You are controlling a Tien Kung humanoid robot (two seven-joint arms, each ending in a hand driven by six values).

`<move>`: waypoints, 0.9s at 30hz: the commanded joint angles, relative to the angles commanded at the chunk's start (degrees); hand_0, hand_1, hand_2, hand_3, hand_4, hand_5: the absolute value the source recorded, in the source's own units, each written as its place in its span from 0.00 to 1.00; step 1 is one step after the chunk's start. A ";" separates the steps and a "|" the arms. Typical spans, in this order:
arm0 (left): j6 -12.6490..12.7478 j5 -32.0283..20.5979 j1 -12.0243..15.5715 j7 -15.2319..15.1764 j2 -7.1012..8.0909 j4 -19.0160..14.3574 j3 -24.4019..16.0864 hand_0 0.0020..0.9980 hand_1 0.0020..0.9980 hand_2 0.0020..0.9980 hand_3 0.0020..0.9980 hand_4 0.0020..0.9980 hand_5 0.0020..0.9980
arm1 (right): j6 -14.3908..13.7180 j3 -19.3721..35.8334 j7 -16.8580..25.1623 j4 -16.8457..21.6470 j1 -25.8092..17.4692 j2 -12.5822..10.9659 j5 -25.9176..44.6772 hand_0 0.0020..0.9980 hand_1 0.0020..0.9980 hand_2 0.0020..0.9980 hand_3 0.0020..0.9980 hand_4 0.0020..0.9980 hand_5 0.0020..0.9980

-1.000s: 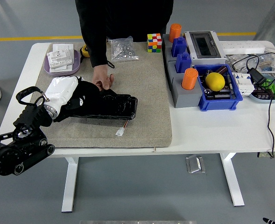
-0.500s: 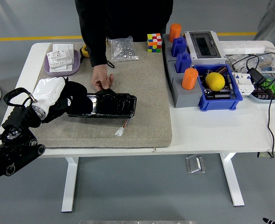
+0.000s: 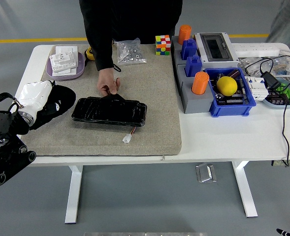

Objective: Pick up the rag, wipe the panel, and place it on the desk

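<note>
The black panel (image 3: pixel 109 111) lies flat on the grey mat (image 3: pixel 149 93), a small white connector (image 3: pixel 127 139) trailing from its front edge. A person's hand (image 3: pixel 108 83) rests on the panel's far edge. My left hand (image 3: pixel 34 98), covered in white, sits at the mat's left edge, left of the panel and apart from it. It is shut on the black rag (image 3: pixel 57 104), which spreads out to the hand's right on the mat. The right arm is out of view.
A purple tray (image 3: pixel 66 72) of white boxes, a bag of screws (image 3: pixel 130 51) and a colour cube (image 3: pixel 163 44) stand at the back. To the right are blue and orange blocks (image 3: pixel 200 82), a blue bin (image 3: pixel 233 105) with a yellow ball (image 3: pixel 227 85), a grey box (image 3: pixel 215 47) and cables (image 3: pixel 277 73).
My left hand has slid left with the rag, off the panel's left end to the mat's edge. The whole panel now shows. The person's hand has stayed put.
</note>
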 joint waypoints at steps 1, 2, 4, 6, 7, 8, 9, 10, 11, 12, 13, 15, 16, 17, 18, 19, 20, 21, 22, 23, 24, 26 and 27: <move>0.07 -0.04 0.09 -0.10 0.01 0.25 -0.15 0.23 0.14 0.55 0.52 0.24 0.00 | 0.00 0.06 0.01 0.00 -0.02 0.02 0.01 0.78 0.67 0.72 0.65 1.00 0.57; 0.11 -0.10 0.21 -0.17 0.02 0.51 -0.34 0.23 0.14 0.55 0.52 0.24 0.00 | 0.00 0.10 0.01 0.01 -0.03 0.03 0.00 0.78 0.67 0.72 0.65 1.00 0.57; 0.26 -0.29 0.66 -0.35 0.08 1.12 -1.06 0.23 0.14 0.55 0.52 0.24 0.00 | -0.03 0.28 -0.02 0.04 -0.01 0.06 -0.08 0.78 0.67 0.72 0.65 1.00 0.57; 0.36 -0.52 0.92 -0.52 0.19 1.20 -1.43 0.23 0.14 0.55 0.52 0.24 0.00 | -0.01 0.29 -0.07 0.04 0.02 0.03 -0.11 0.78 0.67 0.72 0.65 1.00 0.57; 0.56 -0.79 1.08 -0.85 0.23 1.24 -1.68 0.23 0.14 0.55 0.52 0.24 0.00 | -0.03 0.37 -0.08 0.04 0.04 0.03 -0.11 0.78 0.67 0.72 0.65 1.00 0.57; 0.67 -1.02 1.18 -1.04 0.23 1.32 -1.82 0.23 0.15 0.55 0.52 0.24 0.00 | -0.05 0.40 -0.10 0.04 0.05 0.04 -0.12 0.78 0.67 0.72 0.65 1.00 0.58; 0.80 -1.25 1.25 -1.28 0.21 1.48 -1.88 0.23 0.15 0.55 0.52 0.24 0.00 | -0.05 0.40 -0.12 0.05 0.07 0.04 -0.15 0.78 0.67 0.72 0.65 1.00 0.58; 1.03 -1.59 1.35 -1.68 0.18 1.82 -1.90 0.23 0.15 0.55 0.52 0.24 0.00 | -0.08 0.46 -0.12 0.04 0.09 0.08 -0.18 0.78 0.67 0.72 0.65 1.00 0.58; 1.17 -1.93 1.44 -1.94 0.15 2.08 -1.85 0.23 0.15 0.55 0.52 0.24 0.00 | -0.12 0.53 -0.11 0.04 0.10 0.12 -0.19 0.78 0.67 0.72 0.65 1.00 0.58; 1.28 -2.25 1.51 -2.12 0.13 2.25 -1.79 0.23 0.15 0.55 0.52 0.24 0.00 | -0.14 0.54 -0.10 0.05 0.11 0.14 -0.18 0.78 0.67 0.72 0.65 1.00 0.58; 1.44 -2.63 1.61 -2.38 0.11 2.39 -1.71 0.23 0.15 0.55 0.52 0.24 0.00 | -0.14 0.51 -0.10 0.06 0.14 0.15 -0.17 0.78 0.67 0.72 0.65 1.00 0.58; 1.97 -3.42 1.87 -3.35 -0.17 3.08 -1.40 0.25 0.19 0.56 0.53 0.26 0.00 | -0.19 0.47 -0.08 0.05 0.15 0.24 -0.15 0.78 0.67 0.72 0.65 1.00 0.58; 2.07 -3.63 1.94 -3.62 -0.36 3.57 -1.27 0.25 0.19 0.56 0.53 0.26 0.00 | -0.21 0.50 -0.05 0.08 0.16 0.28 -0.16 0.78 0.67 0.72 0.65 1.00 0.58; 2.05 -3.78 1.99 -3.66 -0.46 3.84 -1.19 0.25 0.19 0.56 0.53 0.26 0.00 | -0.23 0.53 -0.03 0.10 0.15 0.30 -0.18 0.78 0.67 0.72 0.65 1.00 0.58; 2.09 -4.23 2.10 -3.83 -0.54 4.13 -1.04 0.25 0.19 0.56 0.53 0.26 0.00 | -0.23 0.57 -0.03 0.09 0.14 0.35 -0.17 0.78 0.67 0.72 0.65 1.00 0.58; 2.39 -4.49 2.16 -4.41 -0.63 4.43 -0.88 0.25 0.19 0.56 0.53 0.26 0.00 | -0.22 0.59 -0.04 0.06 0.12 0.39 -0.17 0.78 0.67 0.72 0.65 1.00 0.58; 2.63 -4.80 2.18 -5.00 -0.74 4.85 -0.70 0.29 0.31 0.56 0.54 0.32 0.00 | -0.21 0.59 -0.04 0.05 0.09 0.41 -0.16 0.78 0.67 0.72 0.65 1.00 0.58; 2.64 -5.08 2.25 -5.19 -0.80 5.20 -0.63 0.29 0.31 0.56 0.54 0.32 0.00 | -0.21 0.59 -0.05 0.05 0.09 0.44 -0.16 0.78 0.67 0.72 0.65 1.00 0.58; 2.65 -5.19 2.30 -5.29 -0.82 5.40 -0.61 0.29 0.31 0.56 0.54 0.32 0.00 | -0.22 0.62 -0.05 0.06 0.09 0.45 -0.17 0.78 0.67 0.72 0.65 1.00 0.58; 2.66 -5.24 2.29 -5.43 -0.82 5.57 -0.48 0.29 0.31 0.56 0.54 0.32 0.00 | -0.23 0.67 -0.05 0.05 0.09 0.44 -0.17 0.78 0.67 0.72 0.65 1.00 0.58; 2.57 -5.26 2.28 -5.47 -0.81 5.67 -0.38 0.29 0.31 0.56 0.54 0.32 0.00 | -0.23 0.62 -0.07 0.04 0.10 0.42 -0.13 0.78 0.67 0.72 0.65 1.00 0.58; 2.45 -5.60 2.27 -5.72 -0.88 6.16 -0.55 0.32 0.41 0.58 0.55 0.50 0.00 | -0.27 0.73 -0.08 0.04 0.11 0.41 -0.14 0.78 0.67 0.72 0.65 1.00 0.58; 2.30 -5.92 2.32 -5.87 -0.88 6.29 -0.72 0.32 0.41 0.58 0.55 0.50 0.00 | -0.27 0.72 -0.10 0.05 0.10 0.41 -0.15 0.78 0.67 0.72 0.65 1.00 0.58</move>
